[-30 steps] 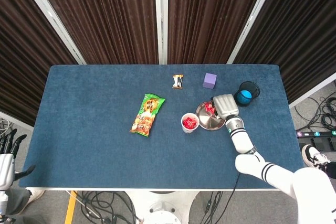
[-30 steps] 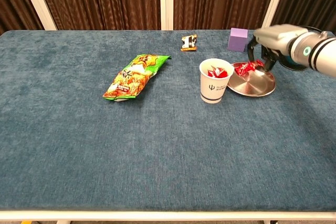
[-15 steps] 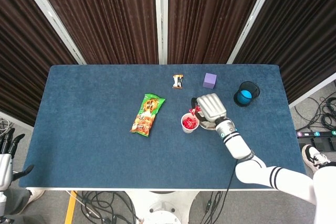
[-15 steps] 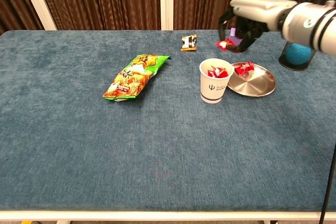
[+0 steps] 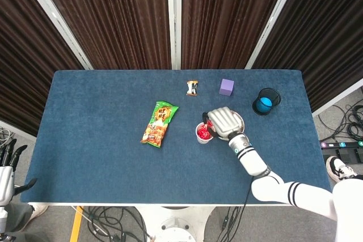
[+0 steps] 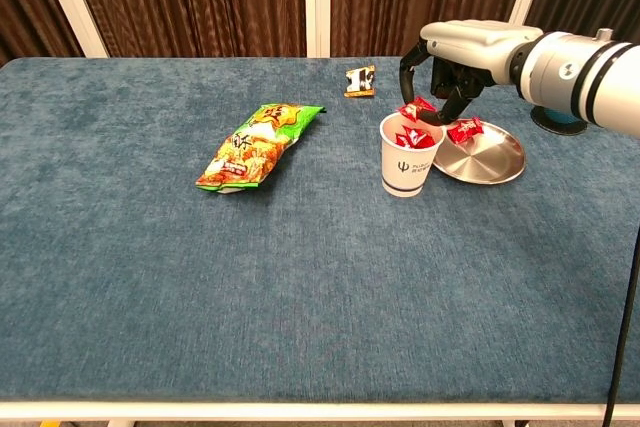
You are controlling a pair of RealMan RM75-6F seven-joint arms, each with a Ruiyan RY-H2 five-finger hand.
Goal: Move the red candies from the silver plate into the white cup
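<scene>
One red candy (image 6: 413,107) hung pinched in the fingers (image 6: 408,75) of my right hand (image 6: 447,63), poised just over the mouth of the white cup (image 6: 410,167), which already held several red pieces. I judged the step in hand to be the drop, and to do it well I wanted the wrapper centred over the opening, not over the rim nearest the silver plate (image 6: 485,160), before I spread the fingers. A low release seemed wise, since a light wrapper could glance off the lip or cling to a fingertip. I also meant to keep the hand clear of the cup, which looked light enough to tip.

As best I could tell in the chest view, the held candy's long axis ran roughly level, along the table's far edge, with one twisted end angled slightly up; the head view hid it under the hand. Another red candy (image 6: 464,130) lay on the plate's far rim, just beside the cup.

My left hand (image 5: 8,160) hung off the table's near left corner, fingers apart, holding nothing.
</scene>
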